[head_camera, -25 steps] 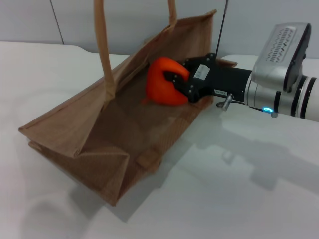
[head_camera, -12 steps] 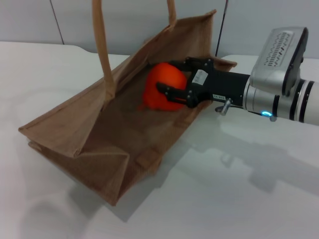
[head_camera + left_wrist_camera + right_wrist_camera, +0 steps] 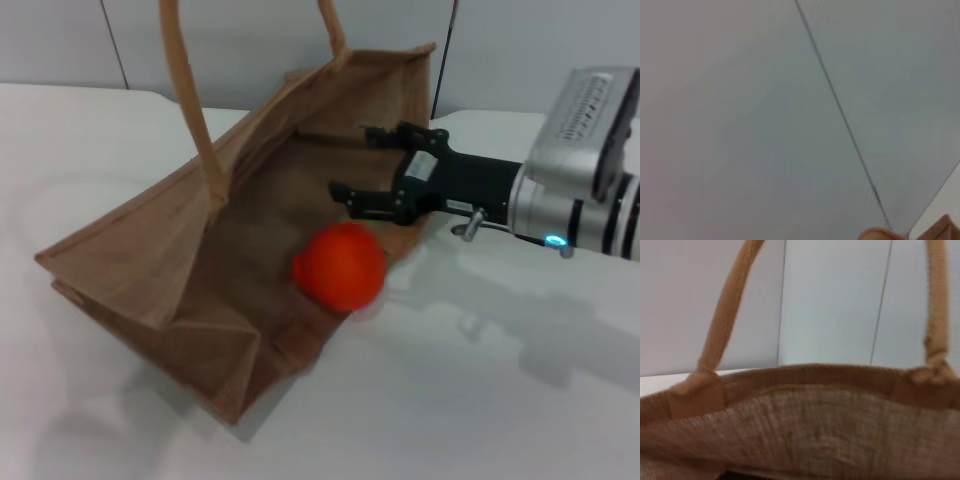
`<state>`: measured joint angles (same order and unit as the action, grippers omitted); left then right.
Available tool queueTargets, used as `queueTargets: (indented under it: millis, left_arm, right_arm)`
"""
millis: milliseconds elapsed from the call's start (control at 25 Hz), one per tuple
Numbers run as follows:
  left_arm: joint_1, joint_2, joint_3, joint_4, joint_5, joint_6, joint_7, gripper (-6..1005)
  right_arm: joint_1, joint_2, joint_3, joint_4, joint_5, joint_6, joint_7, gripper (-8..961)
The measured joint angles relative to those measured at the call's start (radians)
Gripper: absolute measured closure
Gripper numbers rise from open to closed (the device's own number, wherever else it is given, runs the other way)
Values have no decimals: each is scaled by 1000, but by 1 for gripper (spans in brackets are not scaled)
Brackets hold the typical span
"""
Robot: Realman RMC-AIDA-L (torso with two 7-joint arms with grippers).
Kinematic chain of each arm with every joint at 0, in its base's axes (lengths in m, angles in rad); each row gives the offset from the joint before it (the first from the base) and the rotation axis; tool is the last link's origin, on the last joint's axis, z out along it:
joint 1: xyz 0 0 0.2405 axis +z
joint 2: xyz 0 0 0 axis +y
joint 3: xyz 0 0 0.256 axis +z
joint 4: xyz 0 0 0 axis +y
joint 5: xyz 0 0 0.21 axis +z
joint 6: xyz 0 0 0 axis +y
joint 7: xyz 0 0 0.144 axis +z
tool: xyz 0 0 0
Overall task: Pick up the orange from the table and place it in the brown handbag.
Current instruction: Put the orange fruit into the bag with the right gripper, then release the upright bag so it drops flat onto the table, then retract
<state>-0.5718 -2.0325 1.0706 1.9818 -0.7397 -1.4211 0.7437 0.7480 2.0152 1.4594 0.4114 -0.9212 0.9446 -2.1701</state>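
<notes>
Inside the brown handbag point(image 3: 200, 260), the orange point(image 3: 340, 265) loose, right pincer point(image 3: 358, 163) spread empty above it

wall point(image 3: 250, 45): pale grey panels, 12 o'clock, behind everything | seams point(image 3: 113, 45): thin dark vertical lines between panels | wall seam point(image 3: 840, 112): diagonal in left wrist view

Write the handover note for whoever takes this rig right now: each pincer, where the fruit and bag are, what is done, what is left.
Right pincer: open, holding nothing, at the mouth of the tan-brown jute handbag.
Left pincer: not in view; its wrist camera sees mostly wall.
Bright orange-red rounded fruit: released, lying on the bag's lower side wall near the mouth edge, below the right pincer.
Handbag: lying on its side on the white tabletop, mouth toward the right arm.
Done: fruit picked and let go in the bag.
Left: check that the fruit does not roll out, then withdraw the right arm.
</notes>
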Motion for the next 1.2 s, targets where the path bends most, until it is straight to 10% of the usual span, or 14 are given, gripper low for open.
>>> queueTargets:
  millis: [360,1200]
  left_arm:
    - [33,0,-7,0,34,23,-1,875]
    - [56,0,3,-14,21,76,-1,874]
  right_arm:
    - [-119,-48,64,95,-1,5,25,65]
    - [-173,-52,123,142,-10,2,22,67]
